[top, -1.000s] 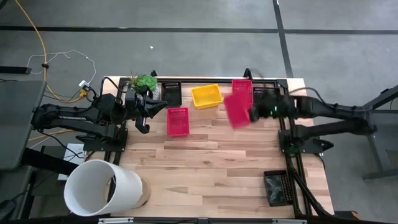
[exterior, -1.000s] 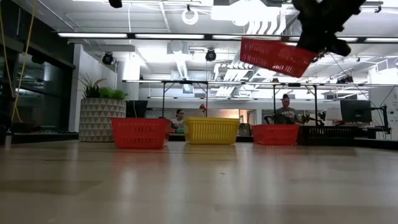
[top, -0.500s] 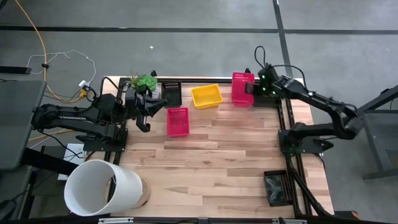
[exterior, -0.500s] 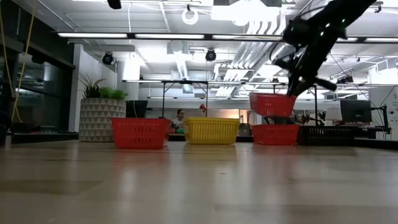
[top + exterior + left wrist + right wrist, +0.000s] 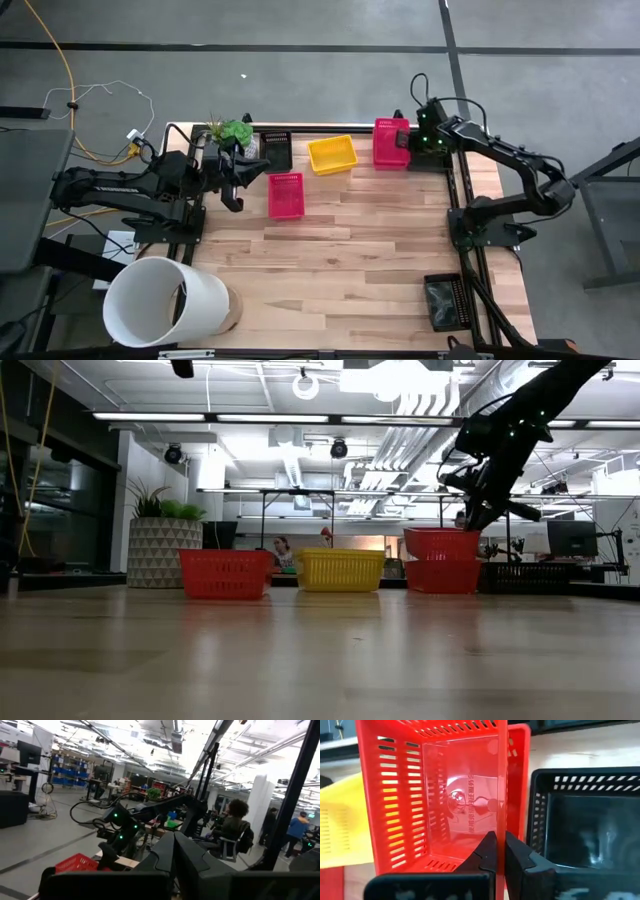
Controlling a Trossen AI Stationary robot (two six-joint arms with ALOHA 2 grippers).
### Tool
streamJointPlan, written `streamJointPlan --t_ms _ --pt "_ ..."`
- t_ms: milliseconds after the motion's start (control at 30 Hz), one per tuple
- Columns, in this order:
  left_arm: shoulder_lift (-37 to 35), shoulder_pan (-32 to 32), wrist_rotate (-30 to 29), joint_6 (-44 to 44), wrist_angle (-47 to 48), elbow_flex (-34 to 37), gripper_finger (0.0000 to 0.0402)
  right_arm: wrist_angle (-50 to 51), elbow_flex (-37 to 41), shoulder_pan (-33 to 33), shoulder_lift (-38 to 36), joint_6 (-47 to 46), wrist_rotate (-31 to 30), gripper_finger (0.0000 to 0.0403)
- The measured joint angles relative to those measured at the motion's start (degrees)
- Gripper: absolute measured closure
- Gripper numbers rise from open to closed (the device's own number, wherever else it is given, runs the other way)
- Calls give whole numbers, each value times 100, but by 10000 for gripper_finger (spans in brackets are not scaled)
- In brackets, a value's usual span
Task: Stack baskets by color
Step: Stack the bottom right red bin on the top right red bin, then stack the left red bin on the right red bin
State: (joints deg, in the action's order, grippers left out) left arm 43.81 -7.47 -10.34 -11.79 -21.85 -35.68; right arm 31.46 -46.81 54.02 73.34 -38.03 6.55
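Note:
My right gripper (image 5: 408,144) is at the table's far right, shut on a pink-red basket (image 5: 389,142). That basket sits level in a second pink-red basket (image 5: 441,576), whose rim (image 5: 520,755) shows just beyond it. A black basket (image 5: 585,822) stands close beside them. On the table also stand a single pink-red basket (image 5: 285,194), a yellow basket (image 5: 332,154) and another black basket (image 5: 276,150). My left gripper (image 5: 233,203) hangs shut with nothing in it, left of the single pink-red basket. My right gripper pinches the upper basket's long side wall (image 5: 503,815) on the side toward the black basket. One finger (image 5: 485,851) is inside the basket and the other outside. The fingers slant down from above. The basket sits upright and level, its lower part nested in the basket beneath.
A large white bucket (image 5: 165,300) lies at the near left corner. A potted green plant (image 5: 230,130) stands at the far left behind my left arm. A further black basket (image 5: 445,302) sits by the right frame rail near the front. People sit in the room beyond.
My right gripper has carried the pink-red basket toward the table's far edge and down. The basket hung tilted high above the table; it has turned level and come down into the other pink-red basket.

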Motion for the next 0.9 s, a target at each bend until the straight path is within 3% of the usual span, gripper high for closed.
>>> streamJointPlan --t_ms 467,667,900 --pt "2 0 -86 0 24 0 401 -7 1 -2 429 20 199 388" --pt "0 0 -90 0 26 0 401 -119 0 0 357 218 293 325" --pt "0 0 -90 0 26 0 401 199 -240 41 172 770 -35 237"
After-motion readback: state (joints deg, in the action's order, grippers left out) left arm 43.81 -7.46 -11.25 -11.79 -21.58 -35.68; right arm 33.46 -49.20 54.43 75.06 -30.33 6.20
